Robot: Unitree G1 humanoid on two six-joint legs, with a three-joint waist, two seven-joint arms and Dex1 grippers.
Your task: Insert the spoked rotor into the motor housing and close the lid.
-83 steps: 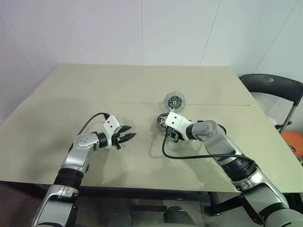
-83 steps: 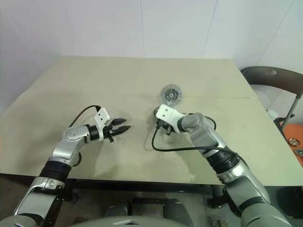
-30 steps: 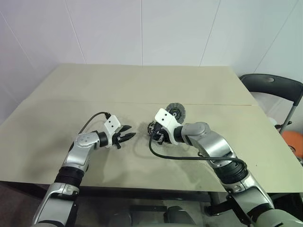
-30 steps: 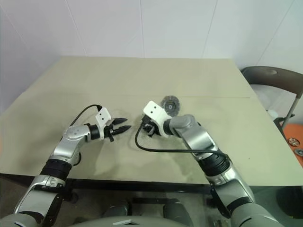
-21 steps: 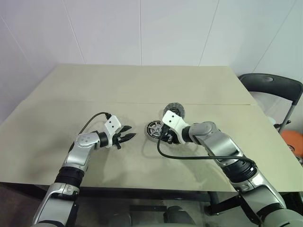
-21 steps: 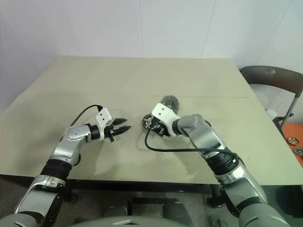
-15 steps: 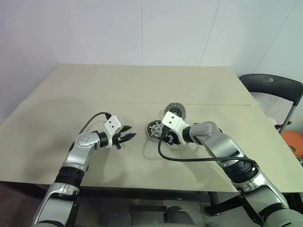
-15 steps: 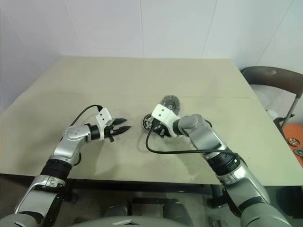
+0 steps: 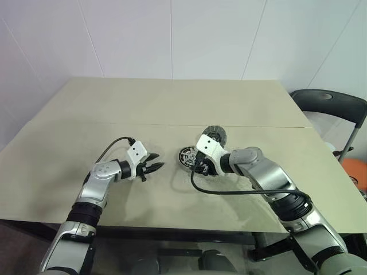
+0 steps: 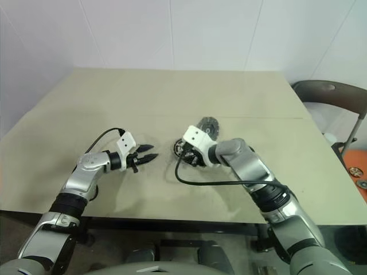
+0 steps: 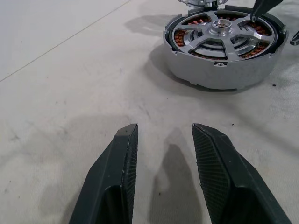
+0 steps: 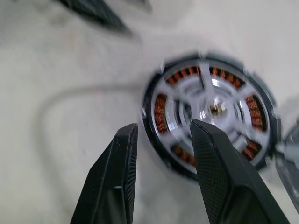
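Sitting on matte beige table (image 9: 114,114): round motor housing (image 11: 224,44), silver spokes, copper windings; left gripper (image 11: 163,140) and right gripper (image 12: 161,135) both parted, empty.

A pale beige table (image 9: 114,109) with a thin seam running across it carries two small parts. The motor housing (image 9: 187,156) sits flat on the table just beyond the right gripper (image 9: 198,166), between it and the left gripper (image 9: 155,167). A round lid (image 9: 216,135) lies just behind the right hand, just in front of the seam.
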